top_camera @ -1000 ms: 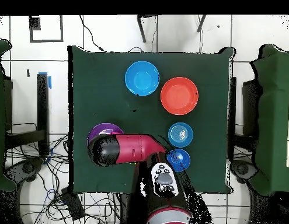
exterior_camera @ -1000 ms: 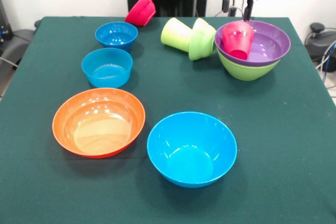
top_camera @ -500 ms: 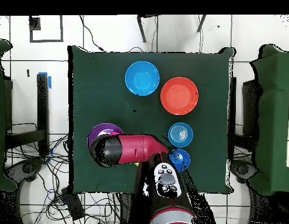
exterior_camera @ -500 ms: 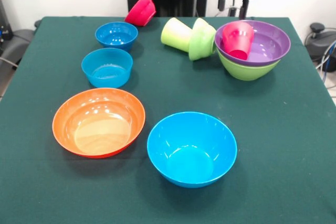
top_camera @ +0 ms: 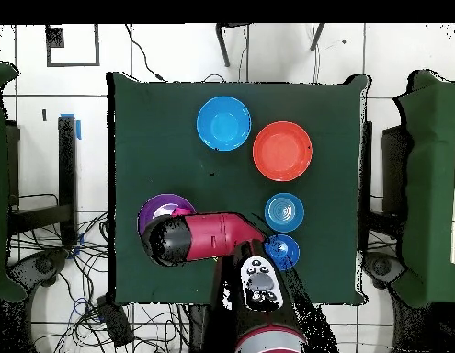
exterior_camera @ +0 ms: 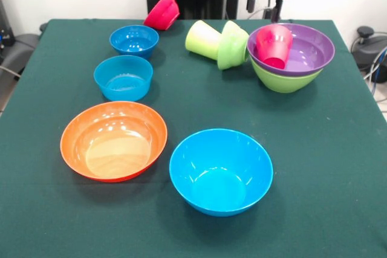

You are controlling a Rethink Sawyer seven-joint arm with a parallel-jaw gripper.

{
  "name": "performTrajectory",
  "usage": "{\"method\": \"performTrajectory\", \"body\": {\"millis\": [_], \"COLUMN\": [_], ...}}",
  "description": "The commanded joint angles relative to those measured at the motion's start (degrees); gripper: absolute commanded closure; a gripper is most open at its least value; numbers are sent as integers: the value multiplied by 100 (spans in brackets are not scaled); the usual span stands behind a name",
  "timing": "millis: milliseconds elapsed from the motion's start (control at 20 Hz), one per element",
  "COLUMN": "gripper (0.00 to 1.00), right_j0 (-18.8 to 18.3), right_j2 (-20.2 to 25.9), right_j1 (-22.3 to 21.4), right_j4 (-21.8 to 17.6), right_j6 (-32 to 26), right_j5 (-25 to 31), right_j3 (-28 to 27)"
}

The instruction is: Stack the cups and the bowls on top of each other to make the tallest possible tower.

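Just below gripper (exterior_camera: 264, 8) fingers: red cup (exterior_camera: 274, 45).

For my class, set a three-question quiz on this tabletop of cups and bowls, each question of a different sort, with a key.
1. True or false: the red cup stands upright on the table.
2. Multiple choice: the purple bowl sits in which bowl? A) orange B) large lime-green C) dark blue
3. Fill in: the lime-green cup lies on its ____ beside the small lime-green bowl.

Key
1. False: it leans inside the purple bowl.
2. B, the large lime-green bowl.
3. side
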Motion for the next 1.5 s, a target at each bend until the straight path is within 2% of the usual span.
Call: {"method": "performTrajectory", "body": {"millis": [50, 350, 650, 1150, 1500], "gripper": [0, 0, 0, 0, 0], "right_j0": [84, 193, 166, 231, -32], "right_j2": [317, 269, 316, 211, 583], "right_j1": [460, 603, 730, 734, 807], "right_j4": [-406, -465, -533, -829, -597], "right_j6": [-513, -556, -649, -405, -470], "right_j5": [613, 981, 1082, 670, 250], "right_j3": [-230, -501, -620, -716, -606]}}
